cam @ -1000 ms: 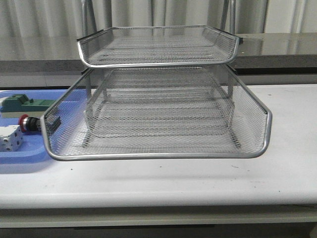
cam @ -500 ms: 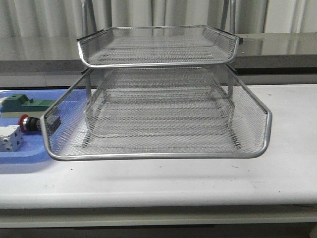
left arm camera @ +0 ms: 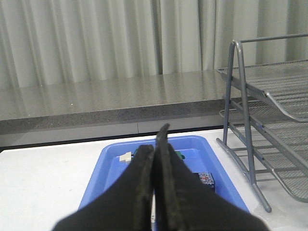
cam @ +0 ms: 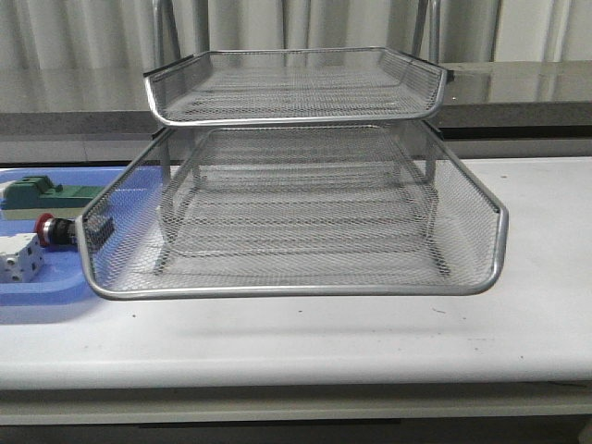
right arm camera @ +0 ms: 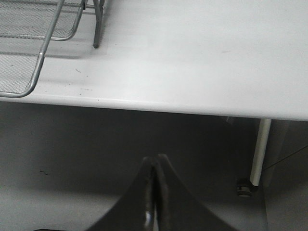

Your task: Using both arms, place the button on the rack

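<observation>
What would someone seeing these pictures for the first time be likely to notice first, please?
Most likely the silver wire-mesh rack, which fills the middle of the white table in the front view, with one tray pulled forward. Next, the blue tray to its left, where the red-capped button lies between a green-and-white block and a white block.

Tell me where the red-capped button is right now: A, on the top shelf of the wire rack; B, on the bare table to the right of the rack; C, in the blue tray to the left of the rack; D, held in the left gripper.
C: in the front view the button lies in the blue tray, just left of the rack, and the left gripper is shut with nothing in it.
</observation>
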Action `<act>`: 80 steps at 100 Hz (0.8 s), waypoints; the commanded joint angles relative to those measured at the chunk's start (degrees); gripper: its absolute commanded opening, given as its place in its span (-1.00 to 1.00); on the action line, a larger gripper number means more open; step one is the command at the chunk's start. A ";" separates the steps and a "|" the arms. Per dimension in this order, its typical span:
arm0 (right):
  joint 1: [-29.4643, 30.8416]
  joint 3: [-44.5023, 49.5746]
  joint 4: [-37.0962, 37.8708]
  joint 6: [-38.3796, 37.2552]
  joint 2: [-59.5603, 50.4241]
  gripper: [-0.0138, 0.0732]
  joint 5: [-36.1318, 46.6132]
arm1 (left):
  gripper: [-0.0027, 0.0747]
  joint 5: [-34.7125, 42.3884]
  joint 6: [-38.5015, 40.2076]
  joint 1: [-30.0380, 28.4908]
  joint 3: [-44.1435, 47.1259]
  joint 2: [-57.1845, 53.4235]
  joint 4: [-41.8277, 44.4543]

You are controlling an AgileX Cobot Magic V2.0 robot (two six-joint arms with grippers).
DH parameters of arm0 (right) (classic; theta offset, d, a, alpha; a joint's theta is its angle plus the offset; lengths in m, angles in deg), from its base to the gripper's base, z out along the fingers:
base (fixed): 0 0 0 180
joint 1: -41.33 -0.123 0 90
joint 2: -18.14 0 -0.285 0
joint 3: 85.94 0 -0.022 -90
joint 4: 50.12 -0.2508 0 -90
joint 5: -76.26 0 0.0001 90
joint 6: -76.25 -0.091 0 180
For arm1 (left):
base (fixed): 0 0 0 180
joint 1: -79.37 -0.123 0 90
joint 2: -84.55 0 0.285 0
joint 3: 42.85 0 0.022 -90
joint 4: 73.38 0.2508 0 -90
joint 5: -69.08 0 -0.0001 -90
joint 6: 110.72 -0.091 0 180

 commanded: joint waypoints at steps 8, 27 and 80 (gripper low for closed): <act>0.12 -1.88 0.90 0.00 0.80 -0.84 3.08 | -0.98 7.72 0.56 -0.18 1.78 -1.90 -1.16; 0.12 -1.88 0.90 0.00 0.80 -0.84 3.08 | -0.98 4.21 0.56 -0.18 -2.33 -1.16 -7.57; 0.12 -1.88 0.90 0.00 0.80 -0.84 3.08 | -0.98 -24.73 0.56 -0.18 -35.18 30.05 -10.67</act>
